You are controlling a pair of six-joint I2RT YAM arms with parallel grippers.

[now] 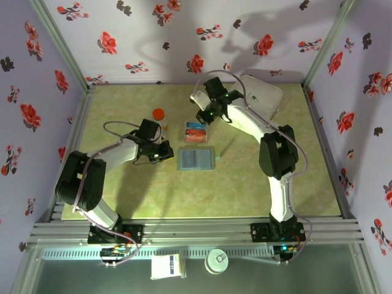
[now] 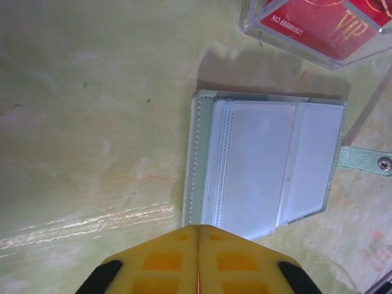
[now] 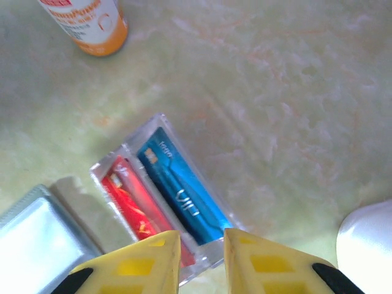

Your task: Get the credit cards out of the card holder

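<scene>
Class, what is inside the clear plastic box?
A red card and a blue card, side by side. The right pincer covers their near ends; anything beneath them is hidden.

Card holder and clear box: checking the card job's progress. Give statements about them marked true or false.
1. The card holder lies open on the table. True.
2. A red card and a blue card lie in the clear box. True.
3. The left gripper clamps the card holder. False: its jaws are shut with nothing between them.
4. The orange bottle stands inside the clear box. False: it is on the table, apart from the box.
</scene>
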